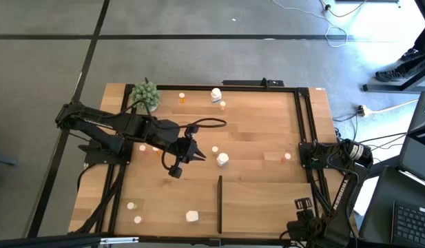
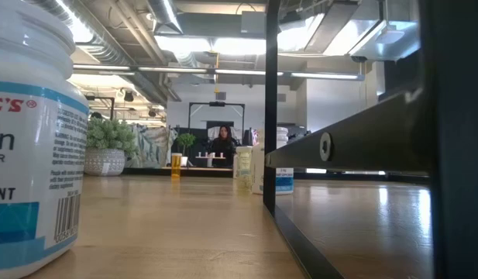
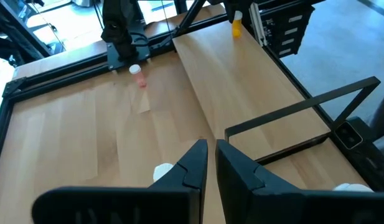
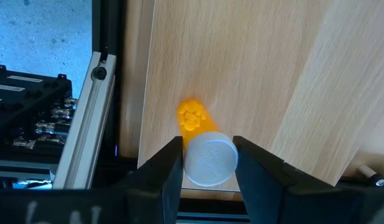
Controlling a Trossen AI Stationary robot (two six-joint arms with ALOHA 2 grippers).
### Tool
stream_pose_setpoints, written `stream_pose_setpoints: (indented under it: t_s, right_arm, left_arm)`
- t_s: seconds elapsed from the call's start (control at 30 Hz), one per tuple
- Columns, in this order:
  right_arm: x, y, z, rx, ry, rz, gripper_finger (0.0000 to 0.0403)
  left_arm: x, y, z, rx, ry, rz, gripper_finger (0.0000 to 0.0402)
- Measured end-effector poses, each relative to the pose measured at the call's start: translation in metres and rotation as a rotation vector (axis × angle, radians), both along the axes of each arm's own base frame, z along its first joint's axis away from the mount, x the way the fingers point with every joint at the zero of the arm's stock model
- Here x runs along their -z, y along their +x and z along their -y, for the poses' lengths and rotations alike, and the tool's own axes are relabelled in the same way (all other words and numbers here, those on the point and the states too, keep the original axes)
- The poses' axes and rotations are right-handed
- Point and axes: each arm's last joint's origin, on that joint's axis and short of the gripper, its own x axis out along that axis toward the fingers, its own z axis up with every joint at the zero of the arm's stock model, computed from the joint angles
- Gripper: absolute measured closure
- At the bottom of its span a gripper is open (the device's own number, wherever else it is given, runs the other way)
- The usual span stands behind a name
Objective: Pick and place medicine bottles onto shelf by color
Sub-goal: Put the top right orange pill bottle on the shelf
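Observation:
My right gripper points down at the table's near right corner, shut on an orange medicine bottle with a white cap, above the pale wood shelf. My left gripper hovers over the middle of the table, shut, with nothing between its fingers. A white bottle stands just beyond its fingers. Loose bottles stand on the wood: orange ones and white ones. My right gripper pinches the bottle's white cap between its two fingers, one on each side of the cap. The fingers come from above, pointing down. The orange body slants away below the cap toward the shelf. I cannot tell whether its base rests on the wood.
A green spiky plant ball sits at the far left corner. A black strip edges the shelf, and a black metal frame rings the table. In the low view a big white bottle stands close by on the left.

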Motion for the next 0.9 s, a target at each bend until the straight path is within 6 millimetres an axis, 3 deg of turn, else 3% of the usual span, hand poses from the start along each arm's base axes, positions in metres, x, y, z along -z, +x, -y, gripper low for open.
stream_pose_setpoints:
  t_s: [0.9]
  right_arm:
    - [0.0002,0.0022,-0.0052,0.000,0.054,0.024,0.0266]
  left_arm:
    - [0.0000,0.0001,-0.0004,-0.007,0.005,0.001,0.0374]
